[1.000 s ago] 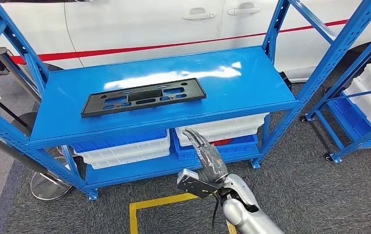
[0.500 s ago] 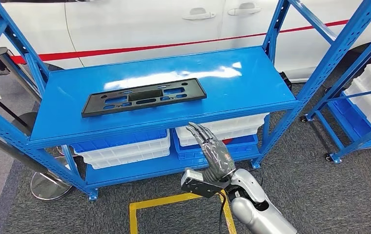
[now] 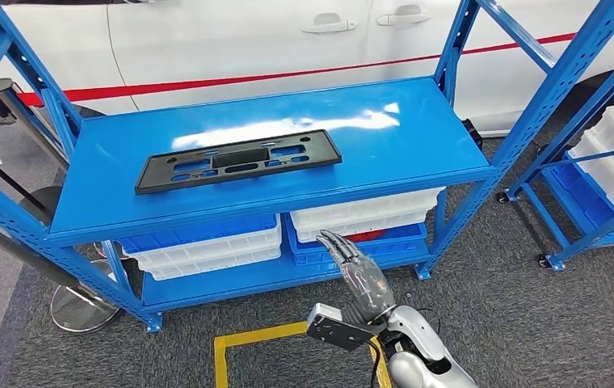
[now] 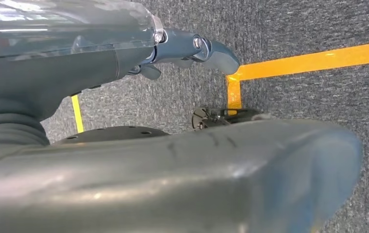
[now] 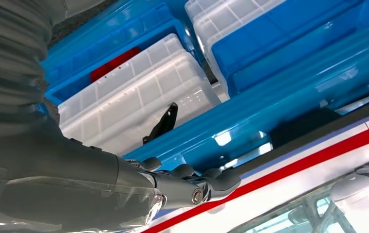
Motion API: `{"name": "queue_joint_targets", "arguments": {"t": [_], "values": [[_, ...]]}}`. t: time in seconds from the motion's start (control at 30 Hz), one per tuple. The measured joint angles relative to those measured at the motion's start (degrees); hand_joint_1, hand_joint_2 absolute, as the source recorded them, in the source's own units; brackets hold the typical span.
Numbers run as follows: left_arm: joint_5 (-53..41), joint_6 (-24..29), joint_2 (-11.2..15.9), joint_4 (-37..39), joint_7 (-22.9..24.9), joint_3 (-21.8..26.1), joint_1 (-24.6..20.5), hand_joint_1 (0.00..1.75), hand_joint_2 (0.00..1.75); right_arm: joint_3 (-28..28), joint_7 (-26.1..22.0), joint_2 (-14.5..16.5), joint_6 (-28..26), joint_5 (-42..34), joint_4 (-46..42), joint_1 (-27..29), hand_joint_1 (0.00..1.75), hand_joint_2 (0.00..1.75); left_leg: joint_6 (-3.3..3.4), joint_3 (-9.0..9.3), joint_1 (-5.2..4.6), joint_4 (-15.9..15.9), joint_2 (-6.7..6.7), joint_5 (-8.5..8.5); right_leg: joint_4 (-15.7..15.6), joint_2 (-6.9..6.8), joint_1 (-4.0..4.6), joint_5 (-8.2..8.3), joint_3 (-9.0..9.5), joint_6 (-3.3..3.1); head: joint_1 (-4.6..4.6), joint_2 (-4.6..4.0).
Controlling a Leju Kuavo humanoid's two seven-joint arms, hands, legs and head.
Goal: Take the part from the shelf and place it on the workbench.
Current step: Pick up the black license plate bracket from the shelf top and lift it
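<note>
A flat black plastic part (image 3: 237, 160), long with several cutouts, lies on the top board of the blue shelf (image 3: 417, 137), left of the middle. My right hand (image 3: 360, 271) hangs in front of the shelf and below its top board, fingers stretched out and apart, holding nothing. In the right wrist view that hand (image 5: 124, 179) points at the shelf's front edge and the bins beneath. My left hand (image 4: 124, 63) hangs over the grey carpet with its fingers straight and nothing in it.
White and blue bins (image 3: 207, 242) fill the lower shelf level; one white bin holds a small black bracket (image 5: 162, 124). A white car (image 3: 247, 40) stands behind the shelf. A second blue rack with white bins (image 3: 611, 162) is at the right. Yellow tape (image 3: 263, 335) marks the carpet.
My right hand has dropped lower and drawn back from the shelf edge, drifting slightly right. The black part has not moved.
</note>
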Motion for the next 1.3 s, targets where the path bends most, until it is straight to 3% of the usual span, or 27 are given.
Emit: {"name": "queue_joint_targets", "arguments": {"t": [0.37,0.67,0.8,0.9,0.97,1.0,1.1,1.13,1.17,1.23,1.3], "values": [[-0.4,-0.6,0.0,0.0,-1.6,0.5,0.0,0.0,0.0,0.0,0.0,-0.9,-0.2,0.2,-0.6,1.4,0.0,1.75,0.0,0.0,0.0,0.0,0.0,0.0,0.0,0.0,0.0,0.0,0.0,0.0,0.0,0.0],[-0.9,-1.8,0.0,0.0,-1.8,0.5,-0.1,0.0,0.0,0.0,0.0,-2.1,-2.3,5.9,-2.9,3.6,0.0,1.75,0.18,-0.18,-0.22,0.3,0.0,-0.12,-0.1,0.0,-0.1,0.08,-0.02,0.16,0.0,0.0],[-1.5,-2.1,0.0,0.0,-1.3,0.5,-0.4,0.0,0.0,0.3,-0.1,-2.1,-3.3,9.8,-3.6,3.4,0.0,1.75,0.57,-0.43,-0.35,0.5,-0.01,-0.25,-0.2,0.0,-0.22,0.18,-0.02,0.55,0.0,0.0],[-1.7,-2.3,0.0,0.0,-1.3,0.5,-0.7,0.0,0.0,0.8,0.1,-2.1,-3.3,11.4,-4.2,2.8,0.0,1.75,1.44,-0.25,-0.24,-0.2,-0.09,-0.23,0.6,-0.01,-0.26,0.88,-0.1,1.32,0.0,0.0],[-1.8,-2.5,-0.1,0.0,-1.3,0.5,-0.9,0.0,0.0,1.1,0.4,-2.1,-3.4,11.9,-4.4,2.3,0.0,1.75,2.11,0.5,-0.02,-0.8,-0.13,-0.2,2.7,-0.02,-0.31,0.25,-0.96,1.7,0.03,0.0],[-1.8,-2.6,-0.2,0.0,-1.3,0.5,-0.9,0.0,0.0,1.2,0.6,-2.1,-3.3,12.2,-4.5,2.0,0.0,1.75,2.3,0.89,0.05,-1.0,-0.11,-0.15,4.8,-0.02,-0.36,-1.0,-2.12,1.79,0.06,0.0],[-1.8,-2.9,-0.3,0.0,-1.3,0.5,-1.1,0.0,0.0,1.6,1.4,-1.9,-3.0,13.0,-4.6,1.7,0.0,1.75,2.38,1.21,0.08,-1.0,-0.08,-0.35,14.2,-0.03,-0.55,-5.22,-7.77,2.07,0.07,0.0],[-1.8,-3.0,-0.3,0.0,-1.2,0.5,-1.0,0.0,0.0,1.7,1.6,-1.9,-2.9,13.2,-4.6,1.8,0.0,1.75,2.27,1.4,0.13,-1.0,-0.14,-0.54,15.5,-0.06,-0.66,-5.12,-8.95,2.19,0.07,0.0],[-1.8,-3.0,-0.4,0.0,-1.1,0.5,-1.0,0.0,0.0,1.8,1.8,-1.8,-2.8,13.4,-4.6,1.9,0.0,1.75,2.08,1.73,0.21,-1.0,-0.21,-0.81,14.7,-0.1,-0.77,-3.77,-9.09,2.34,0.07,0.0],[-1.8,-3.1,-0.5,0.0,-0.9,0.5,-0.9,0.0,0.0,1.9,2.3,-1.8,-2.6,13.7,-4.7,1.9,0.0,1.75,1.49,2.7,0.44,-0.9,-0.3,-1.68,8.1,-0.22,-0.93,1.04,-6.72,2.38,0.08,0.0],[-1.8,-3.2,-0.6,0.0,-0.7,0.5,-0.9,0.0,0.0,2.0,2.8,-1.7,-2.1,14.1,-4.7,2.0,0.0,1.75,0.7,3.43,0.54,-0.9,-0.27,-2.54,2.3,-0.42,-0.62,3.18,-4.72,1.84,0.09,0.01]]}}
